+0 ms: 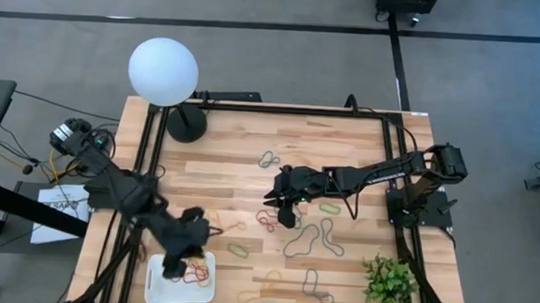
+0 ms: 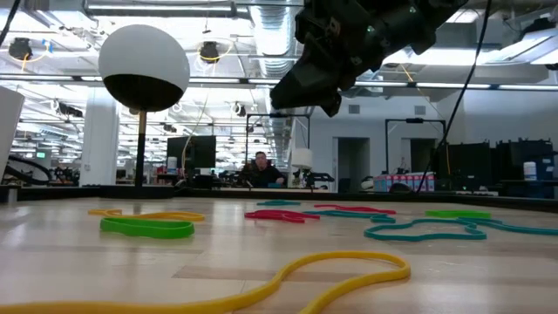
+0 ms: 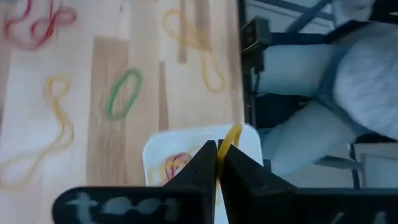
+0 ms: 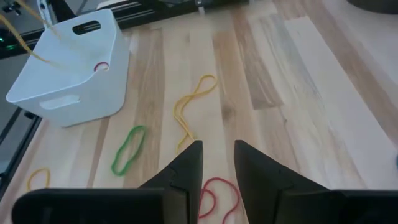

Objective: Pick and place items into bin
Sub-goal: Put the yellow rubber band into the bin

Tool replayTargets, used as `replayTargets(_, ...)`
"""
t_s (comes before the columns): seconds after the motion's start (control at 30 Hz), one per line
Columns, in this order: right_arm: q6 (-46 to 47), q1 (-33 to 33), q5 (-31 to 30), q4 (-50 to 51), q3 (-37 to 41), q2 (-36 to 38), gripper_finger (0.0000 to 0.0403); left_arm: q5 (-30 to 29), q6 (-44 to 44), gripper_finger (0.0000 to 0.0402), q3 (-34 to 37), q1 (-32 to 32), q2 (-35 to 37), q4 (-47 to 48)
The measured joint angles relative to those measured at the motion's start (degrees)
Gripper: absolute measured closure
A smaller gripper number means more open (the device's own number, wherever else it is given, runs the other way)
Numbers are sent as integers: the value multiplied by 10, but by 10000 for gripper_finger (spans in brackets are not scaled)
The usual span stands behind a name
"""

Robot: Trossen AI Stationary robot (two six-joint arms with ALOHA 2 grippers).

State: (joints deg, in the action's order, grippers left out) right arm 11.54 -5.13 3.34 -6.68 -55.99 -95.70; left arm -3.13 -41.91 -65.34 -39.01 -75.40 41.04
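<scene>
While a yellow band [image 3: 231, 138] is pinched in the closed left gripper [image 3: 217, 163] over the bin [image 3: 155, 152], it could cling w/ release & fall outside. Right gripper [image 4: 217, 163] is held open above red bands [image 4: 217, 194] mid-table.

One bin [image 1: 157, 286], one lamp [image 1: 164, 71], one plant [image 1: 389, 281], two arms. Roughly a dozen loose bands [image 1: 236, 249] lie across the table [image 1: 233, 140]; exact number unclear.

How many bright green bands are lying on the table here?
2: one green band near the bin, one beside the right tool. Others may hide under the arms.
</scene>
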Motion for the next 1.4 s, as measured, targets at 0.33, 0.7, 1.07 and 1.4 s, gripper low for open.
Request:
replayTargets(0.33,0,0,0,7,0,-1,317,-111,-223,401,66,-104,-57,4)
replayTargets(0.7,-13,0,0,7,0,-1,317,-86,-227,336,66,-98,-156,-14)
replayTargets(1.07,-118,-24,41,-86,-1,-40,317,-60,-142,308,66,-89,-118,51)
replayTargets(1.4,-136,-44,27,-108,-126,-199,317,-238,-91,318,66,-93,-1,71)
